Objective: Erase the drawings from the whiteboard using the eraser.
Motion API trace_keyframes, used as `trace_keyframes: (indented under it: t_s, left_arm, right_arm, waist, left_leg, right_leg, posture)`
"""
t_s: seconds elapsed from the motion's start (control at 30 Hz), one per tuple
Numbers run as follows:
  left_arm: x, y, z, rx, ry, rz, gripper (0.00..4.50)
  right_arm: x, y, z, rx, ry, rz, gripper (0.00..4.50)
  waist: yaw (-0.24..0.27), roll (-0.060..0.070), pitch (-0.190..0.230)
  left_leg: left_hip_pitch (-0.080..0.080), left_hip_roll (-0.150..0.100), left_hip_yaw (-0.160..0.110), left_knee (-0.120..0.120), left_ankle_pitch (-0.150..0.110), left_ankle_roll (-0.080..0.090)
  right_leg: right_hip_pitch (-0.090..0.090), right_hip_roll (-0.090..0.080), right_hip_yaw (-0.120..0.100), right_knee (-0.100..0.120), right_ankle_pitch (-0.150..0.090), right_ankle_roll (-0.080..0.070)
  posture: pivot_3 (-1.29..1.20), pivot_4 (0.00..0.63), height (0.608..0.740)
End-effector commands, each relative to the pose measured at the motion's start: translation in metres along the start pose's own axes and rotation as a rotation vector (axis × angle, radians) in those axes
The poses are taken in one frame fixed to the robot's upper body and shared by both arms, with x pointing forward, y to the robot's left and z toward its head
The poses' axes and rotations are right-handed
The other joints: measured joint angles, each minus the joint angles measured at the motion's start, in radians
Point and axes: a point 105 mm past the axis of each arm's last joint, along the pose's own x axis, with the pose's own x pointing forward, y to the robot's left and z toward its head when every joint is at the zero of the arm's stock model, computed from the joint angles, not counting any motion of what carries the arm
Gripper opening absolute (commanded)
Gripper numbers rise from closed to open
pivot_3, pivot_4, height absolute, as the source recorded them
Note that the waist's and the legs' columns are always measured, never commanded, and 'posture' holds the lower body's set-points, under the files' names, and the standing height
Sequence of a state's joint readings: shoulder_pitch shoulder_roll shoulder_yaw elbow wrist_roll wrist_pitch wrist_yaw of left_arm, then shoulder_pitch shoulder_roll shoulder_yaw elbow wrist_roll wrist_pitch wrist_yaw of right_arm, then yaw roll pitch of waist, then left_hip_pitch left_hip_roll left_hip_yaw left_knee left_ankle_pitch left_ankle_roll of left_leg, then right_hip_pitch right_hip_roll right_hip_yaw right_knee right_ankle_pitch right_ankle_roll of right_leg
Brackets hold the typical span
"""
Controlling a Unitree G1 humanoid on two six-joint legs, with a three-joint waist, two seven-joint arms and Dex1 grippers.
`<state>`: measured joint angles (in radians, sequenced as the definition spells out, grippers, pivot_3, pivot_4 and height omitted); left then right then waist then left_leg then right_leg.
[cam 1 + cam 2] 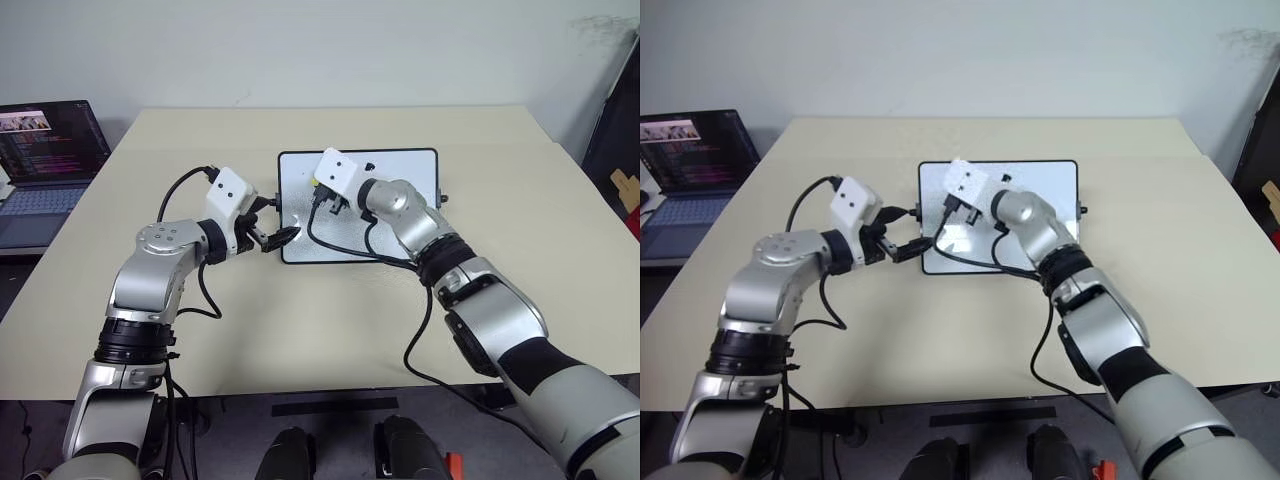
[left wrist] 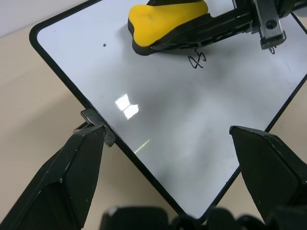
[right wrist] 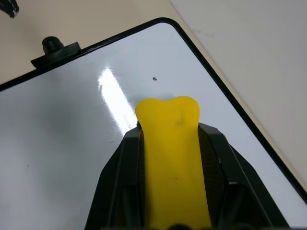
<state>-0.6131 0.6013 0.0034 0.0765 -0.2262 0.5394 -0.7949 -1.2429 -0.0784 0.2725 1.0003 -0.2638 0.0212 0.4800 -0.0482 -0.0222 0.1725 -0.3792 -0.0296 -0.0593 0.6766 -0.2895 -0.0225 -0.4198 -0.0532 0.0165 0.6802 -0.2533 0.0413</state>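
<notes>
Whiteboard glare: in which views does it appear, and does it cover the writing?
Left wrist view: a bright double reflection sits on the whiteboard, apart from the drawings beside the eraser. Right wrist view: a glare streak lies near the knob side, ahead of the eraser.

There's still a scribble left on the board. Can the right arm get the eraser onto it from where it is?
Probably yes. The right gripper has its jaws shut on the eraser, which sits on the whiteboard right beside the remaining drawing, with only bare board between.
</notes>
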Motion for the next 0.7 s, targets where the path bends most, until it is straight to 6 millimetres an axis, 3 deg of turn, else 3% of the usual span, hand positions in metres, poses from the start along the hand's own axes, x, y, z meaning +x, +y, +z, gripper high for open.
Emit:
trace_keyframes:
  t_s: [0.03, 0.2, 0.53, 0.63, 0.7]
  left_arm:
    - [-0.001, -0.004, 0.014, 0.037, -0.041, -0.007, 4.5]
    - [-0.002, -0.004, 0.014, 0.037, -0.041, -0.009, 4.5]
    - [-0.004, -0.005, 0.011, 0.034, -0.034, -0.008, 4.5]
    - [-0.003, -0.006, 0.011, 0.036, -0.034, -0.01, 4.5]
    - [-0.003, -0.006, 0.011, 0.037, -0.034, -0.011, 4.5]
  right_arm:
    - [-0.003, 0.006, 0.015, 0.066, -0.056, 0.075, 1.17]
    - [-0.004, -0.01, 0.032, 0.055, -0.115, -0.036, 1.17]
    - [-0.004, -0.025, 0.025, -0.024, -0.076, -0.158, 1.17]
    - [-0.001, -0.02, 0.017, -0.045, -0.042, -0.157, 1.17]
    - [0.003, -0.007, 0.015, -0.046, -0.036, -0.105, 1.17]
  waist:
    - [-0.004, 0.0, 0.0]
    - [-0.01, 0.0, 0.0]
    - [-0.009, 0.0, 0.001]
    - [-0.009, 0.0, 0.001]
    - [-0.009, 0.0, 0.001]
  left_leg:
    - [0.0, 0.0, 0.0, 0.0, 0.0, 0.0]
    - [-0.002, 0.001, 0.0, 0.0, 0.0, 0.0]
    - [-0.003, 0.001, 0.001, -0.001, 0.0, 0.0]
    - [-0.003, 0.001, 0.001, -0.001, 0.0, 0.0]
    - [-0.003, 0.001, 0.001, -0.001, 0.0, 0.0]
  right_leg:
    - [0.0, 0.0, 0.0, 0.0, 0.0, 0.0]
    - [-0.002, 0.0, 0.0, -0.001, 0.0, 0.0]
    - [-0.003, 0.0, 0.001, -0.003, 0.0, 0.0]
    - [-0.003, 0.0, 0.001, -0.003, 0.0, 0.0]
    - [-0.003, 0.0, 0.001, -0.003, 0.0, 0.0]
  posture:
    - [0.0, 0.15, 0.74]
    - [0.0, 0.15, 0.74]
    - [0.0, 0.15, 0.74]
    - [0.0, 0.15, 0.74]
    - [0.0, 0.15, 0.74]
